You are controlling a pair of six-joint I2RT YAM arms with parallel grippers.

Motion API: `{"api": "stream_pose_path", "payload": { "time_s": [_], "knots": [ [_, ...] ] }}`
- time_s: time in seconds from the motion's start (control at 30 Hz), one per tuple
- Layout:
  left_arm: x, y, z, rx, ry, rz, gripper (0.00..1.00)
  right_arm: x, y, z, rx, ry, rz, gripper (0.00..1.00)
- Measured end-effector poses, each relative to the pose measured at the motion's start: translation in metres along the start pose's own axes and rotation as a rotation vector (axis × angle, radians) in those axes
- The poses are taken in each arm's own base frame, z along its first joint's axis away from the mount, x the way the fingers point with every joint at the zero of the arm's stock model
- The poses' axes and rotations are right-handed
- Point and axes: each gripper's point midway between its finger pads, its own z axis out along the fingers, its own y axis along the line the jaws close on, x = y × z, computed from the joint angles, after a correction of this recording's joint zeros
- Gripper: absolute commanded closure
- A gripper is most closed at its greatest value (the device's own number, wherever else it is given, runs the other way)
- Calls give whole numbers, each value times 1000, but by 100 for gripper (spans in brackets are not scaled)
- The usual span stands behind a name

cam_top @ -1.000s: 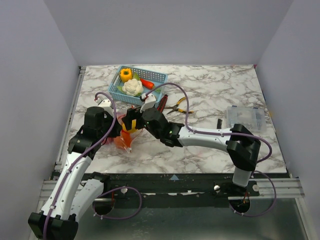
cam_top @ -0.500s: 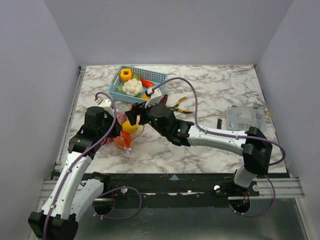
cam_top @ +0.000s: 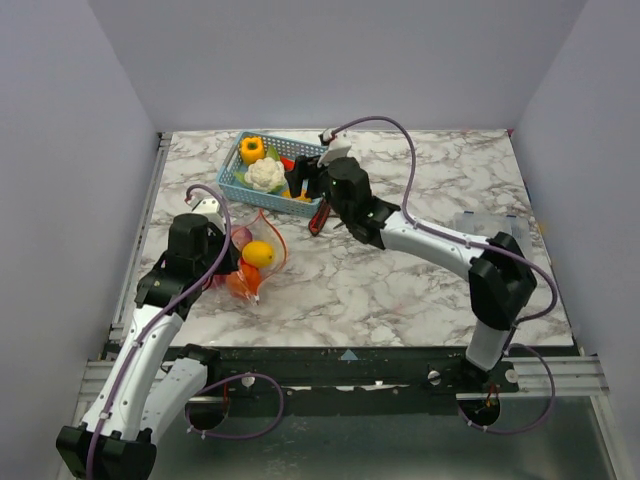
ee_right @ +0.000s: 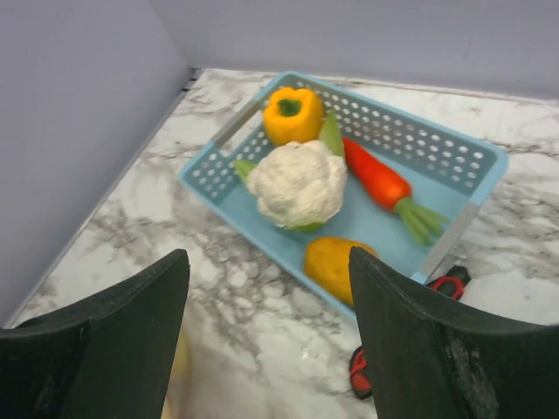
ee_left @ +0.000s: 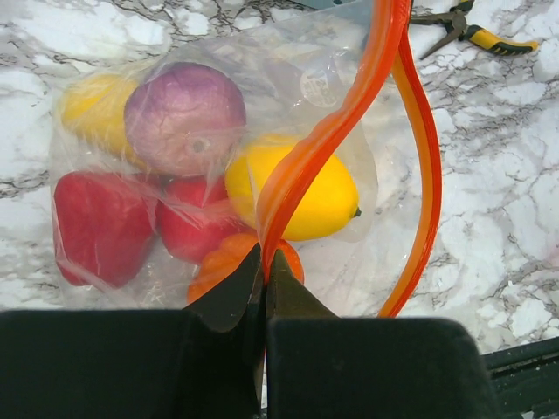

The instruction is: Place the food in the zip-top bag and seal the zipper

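Pinching the zipper (ee_left: 349,113), the left gripper (ee_left: 265,269) has its jaws fully closed on one orange strip, right where the strip meets the near edge of the bag (ee_left: 336,74). The left arm is bent at the elbow, forearm angled forward from the base, wrist low over the bag's near-left side. The gripped strip runs straight up and away from the jaws; the second strip bows off to the right, so the mouth is unsealed. The bag lies flat on the table (cam_top: 400,280), left of centre, just near of the basket (ee_right: 476,161). Inside it are an onion (ee_left: 183,118), a lemon (ee_left: 306,188), two red pieces (ee_left: 92,227), an orange piece (ee_left: 223,271) right at the fingertips, and a yellow piece (ee_left: 87,105) behind the onion. The right arm is stretched long toward the far left, elbow out on the right, wrist above the basket's near-right corner. The right gripper (ee_right: 266,262) points forward, nearly level, above the basket, fingers spread wide, nothing between them, touching nothing. In the basket: a pepper (ee_right: 293,113), a cauliflower (ee_right: 297,183), a carrot (ee_right: 376,179) and a yellow-orange piece (ee_right: 336,266). The pliers (ee_right: 445,284) lie just outside the near rim.
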Motion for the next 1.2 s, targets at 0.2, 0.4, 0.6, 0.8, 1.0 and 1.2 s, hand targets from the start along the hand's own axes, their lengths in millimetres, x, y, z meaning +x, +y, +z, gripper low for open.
{"api": "stream_pose_path", "payload": {
  "time_s": [0.2,0.4,0.6,0.8,1.0,1.2],
  "knots": [
    [-4,9,-2,-54,-26,-8,100,23,-42,61,4,71,-40,32],
    [-7,20,-3,-111,-43,-17,100,47,-49,106,-79,176,-116,31],
    [-11,28,-9,-159,-77,-30,100,66,-58,125,-144,281,-198,29],
    [-12,32,-9,-178,-83,-36,100,94,-72,135,-200,381,-269,29],
    [-11,33,-7,-182,-73,-38,100,131,-90,137,-251,494,-298,29],
    [-11,34,-6,-185,-69,-39,100,152,-93,132,-327,568,-300,28]
  ]
}}
